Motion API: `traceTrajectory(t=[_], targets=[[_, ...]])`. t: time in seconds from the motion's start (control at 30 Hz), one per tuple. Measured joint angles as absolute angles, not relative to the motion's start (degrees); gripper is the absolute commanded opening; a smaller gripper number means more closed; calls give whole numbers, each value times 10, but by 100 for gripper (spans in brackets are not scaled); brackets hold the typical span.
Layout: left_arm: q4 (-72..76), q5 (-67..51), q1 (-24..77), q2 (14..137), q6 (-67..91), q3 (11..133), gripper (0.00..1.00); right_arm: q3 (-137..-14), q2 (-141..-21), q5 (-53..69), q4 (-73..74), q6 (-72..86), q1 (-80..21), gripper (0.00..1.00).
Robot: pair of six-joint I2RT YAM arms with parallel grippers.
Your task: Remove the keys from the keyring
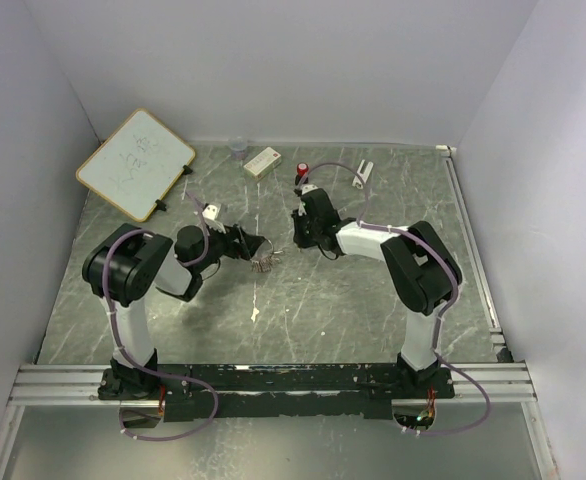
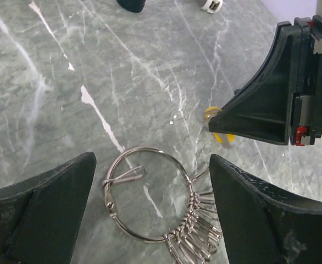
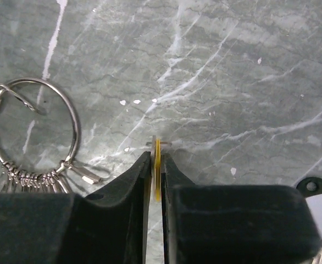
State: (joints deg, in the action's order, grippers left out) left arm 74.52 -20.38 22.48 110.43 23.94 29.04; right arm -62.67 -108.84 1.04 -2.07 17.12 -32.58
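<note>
The keyring (image 2: 144, 148), a thin silvery wire loop, lies flat on the marble table between my left gripper's (image 2: 151, 165) wide-open fingers. A bunch of plain silvery keys (image 2: 202, 231) hangs on its near right side. In the top view the ring (image 1: 266, 262) lies just ahead of the left gripper (image 1: 256, 247). My right gripper (image 3: 157, 157) is shut on the yellow-headed key (image 3: 157, 165), held edge-on and apart from the ring (image 3: 77, 126). The left wrist view shows that key (image 2: 210, 113) in the right gripper's fingers (image 2: 271, 104). No black-headed key shows.
A whiteboard (image 1: 135, 163) leans at the back left. A small cup (image 1: 238, 148), a white box (image 1: 262, 162), a red-topped black knob (image 1: 301, 170) and a white part (image 1: 364, 170) stand along the back. A black-framed white tag (image 3: 320, 209) lies right of the right gripper.
</note>
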Motion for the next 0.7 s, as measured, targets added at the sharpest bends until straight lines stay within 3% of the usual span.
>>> traceTrajectory(t=[0.07, 0.2, 0.5, 0.63, 0.7], targets=[[738, -194, 225, 1101, 236, 286, 99, -627, -1093, 7, -21, 172, -326, 28], [734, -181, 225, 1091, 230, 274, 100, -627, -1099, 0, -26, 169, -327, 43], [699, -156, 225, 974, 191, 256, 100, -614, -1065, -43, -21, 154, -333, 52], [667, -136, 225, 893, 164, 233, 100, -593, -994, -75, -27, 149, -333, 82], [645, -125, 225, 851, 151, 222, 100, -577, -951, -95, -39, 144, -333, 90]])
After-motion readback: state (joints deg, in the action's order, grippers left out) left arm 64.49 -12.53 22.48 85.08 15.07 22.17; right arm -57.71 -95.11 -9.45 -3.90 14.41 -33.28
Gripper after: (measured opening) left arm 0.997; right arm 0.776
